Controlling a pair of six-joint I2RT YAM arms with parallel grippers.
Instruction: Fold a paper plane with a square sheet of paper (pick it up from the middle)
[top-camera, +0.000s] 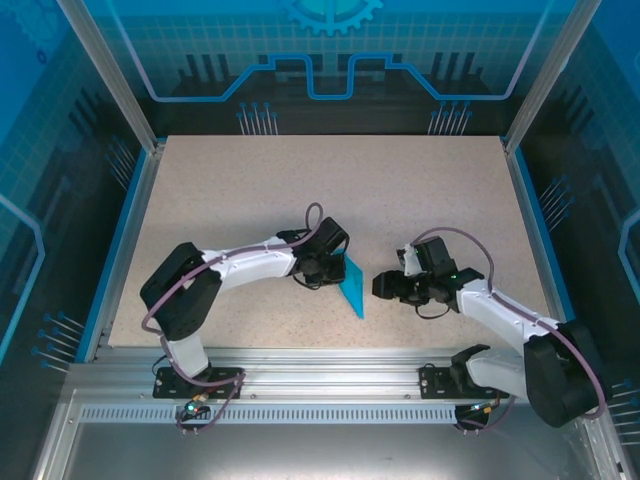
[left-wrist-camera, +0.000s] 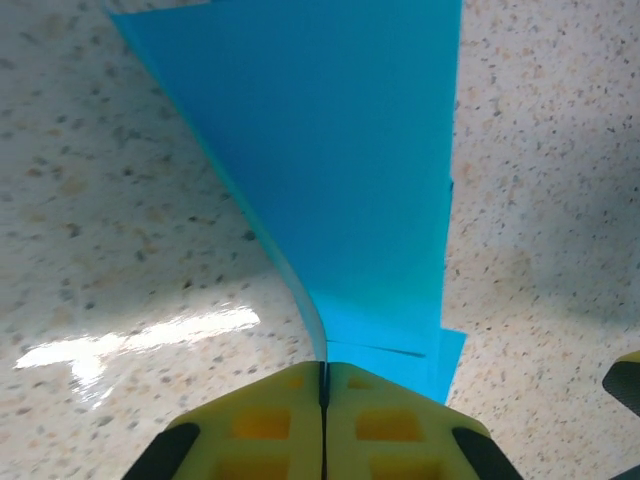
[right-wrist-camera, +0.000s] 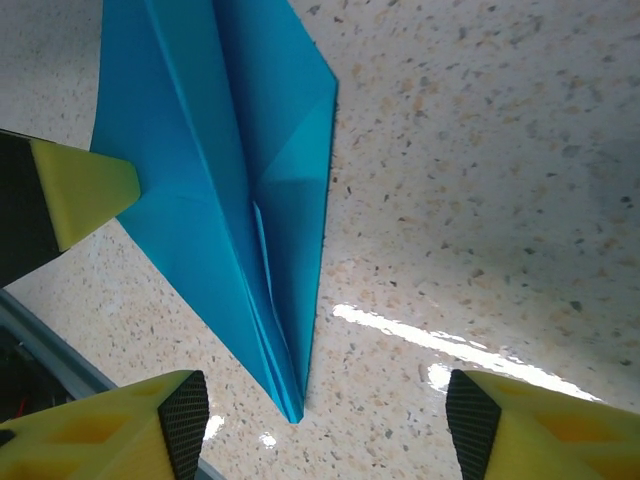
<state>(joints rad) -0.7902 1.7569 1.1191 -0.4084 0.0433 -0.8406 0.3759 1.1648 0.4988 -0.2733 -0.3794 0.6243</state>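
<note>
Plane, count: one plane (top-camera: 352, 287), teal-blue paper, folded to a narrow point
Plane, place: near the front middle of the table (top-camera: 300, 180), between the two grippers, standing up on edge and tilted, not flat
Plane, folds: right wrist view shows the plane (right-wrist-camera: 230, 170) with a long centre crease, layered flaps on each side and a sharp tip low in the picture; I cannot tell whether the tip touches the table
Arms, count: two, white with black joints, the left arm (top-camera: 240, 265) reaching in from the left and the right arm (top-camera: 510, 315) from the right
Grippers, count: two, each with two yellow-padded fingers
Left gripper (top-camera: 338, 268): jaws pressed together, pinching the plane's edge
Left grip, close up: in the left wrist view the left gripper (left-wrist-camera: 323, 385) has its pads (left-wrist-camera: 270, 420) meeting with the paper caught in the seam; the plane (left-wrist-camera: 340, 180) rises away from them, one layer curling to the left
Right gripper (top-camera: 380, 287): just beside the plane, jaws wide apart, holding nothing
Right gripper, close up: the right gripper (right-wrist-camera: 318, 420) has its fingers (right-wrist-camera: 540, 425) spread to either side of the plane's tip, apart from the paper
Table, count: one, speckled beige, blue-edged
</note>
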